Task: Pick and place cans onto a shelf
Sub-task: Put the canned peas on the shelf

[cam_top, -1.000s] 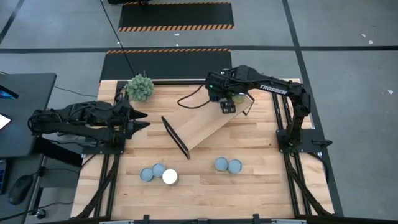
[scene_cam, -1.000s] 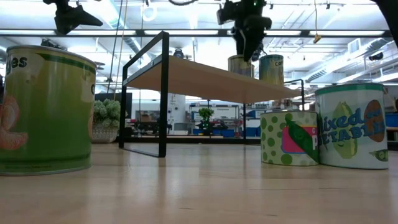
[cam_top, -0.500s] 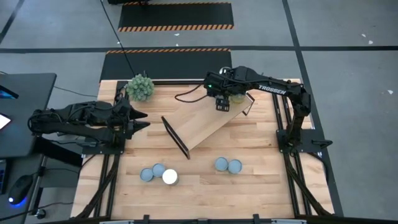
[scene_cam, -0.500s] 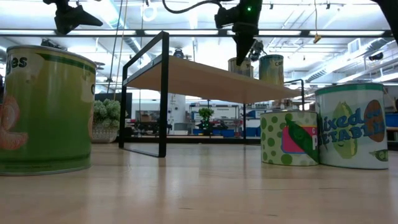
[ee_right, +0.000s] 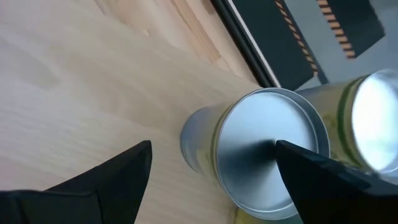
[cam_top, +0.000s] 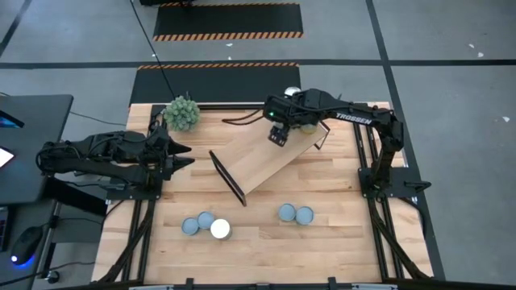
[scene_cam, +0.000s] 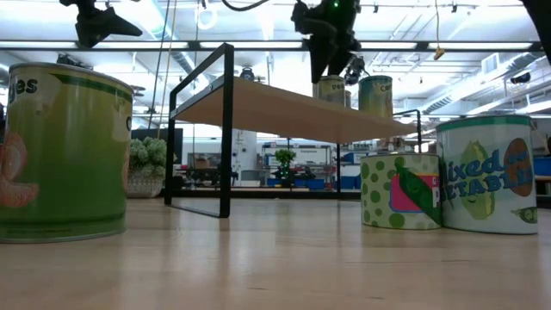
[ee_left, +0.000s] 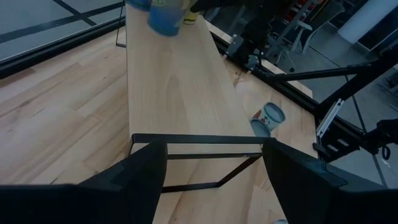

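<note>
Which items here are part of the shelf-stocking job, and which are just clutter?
Job: light wood shelf with black metal end frames; five silver-topped cans on the table, three and two; three cans already on the shelf.
Clutter: spiky green plant ball.

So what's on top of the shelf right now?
Three cans stand at the shelf's far end. The right gripper hangs open above them, partly covering them from overhead. The rest of the board looks bare.

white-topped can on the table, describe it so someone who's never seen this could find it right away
Start at the long wooden shelf lying slantwise mid-table. On the tabletop on the shelf's near side, toward the left arm, three cans cluster. The white-topped can is the one nearest the table's middle, the only bright white lid beside two grey-blue ones.
</note>
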Available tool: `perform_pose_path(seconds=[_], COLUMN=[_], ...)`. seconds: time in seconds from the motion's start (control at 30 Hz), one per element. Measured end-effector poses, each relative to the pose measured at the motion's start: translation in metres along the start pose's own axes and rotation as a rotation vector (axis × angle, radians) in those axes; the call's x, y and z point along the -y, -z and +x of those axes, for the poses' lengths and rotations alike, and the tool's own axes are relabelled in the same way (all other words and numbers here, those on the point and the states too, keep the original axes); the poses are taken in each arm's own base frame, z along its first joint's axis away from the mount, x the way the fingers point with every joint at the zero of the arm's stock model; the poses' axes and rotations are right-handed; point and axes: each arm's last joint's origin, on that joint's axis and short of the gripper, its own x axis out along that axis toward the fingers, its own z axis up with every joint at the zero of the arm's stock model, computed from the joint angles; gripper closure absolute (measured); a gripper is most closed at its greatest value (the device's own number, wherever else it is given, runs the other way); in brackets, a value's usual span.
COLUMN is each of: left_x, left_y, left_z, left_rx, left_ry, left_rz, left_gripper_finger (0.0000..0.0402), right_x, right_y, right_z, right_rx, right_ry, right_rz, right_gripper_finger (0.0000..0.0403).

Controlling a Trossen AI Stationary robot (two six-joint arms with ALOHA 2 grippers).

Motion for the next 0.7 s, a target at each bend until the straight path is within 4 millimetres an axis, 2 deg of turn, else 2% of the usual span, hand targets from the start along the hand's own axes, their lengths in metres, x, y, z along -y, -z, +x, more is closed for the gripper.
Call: perform_pose_path(seconds=[0.17,0.33,0.53,0.7], left_x=[0.0,0.0,0.0,0.0], left_y=[0.0,0.0,0.0,0.0], left_z=[0.0,0.0,0.0,0.0], left_rx=[-0.001,0.0,0.0,0.0], left_ry=[0.0,0.0,0.0,0.0], left_rz=[0.001,0.0,-0.001,-0.001], left_gripper_finger=[0.0132,0.0132,0.0132,0.0132], right_x=[-0.006,-0.004,-0.003,-0.009], right_y=[0.0,-0.005,-0.005,-0.002], right_z=[-0.006,-0.019,-0.029,-0.026], right_rx=[0.013,0.057,0.067,0.058], right_ry=[0.0,0.002,-0.005,0.002], right_rz=[0.073,0.031,-0.262,-0.435], right_gripper_finger=[0.0056,0.0056,0.0056,0.0056])
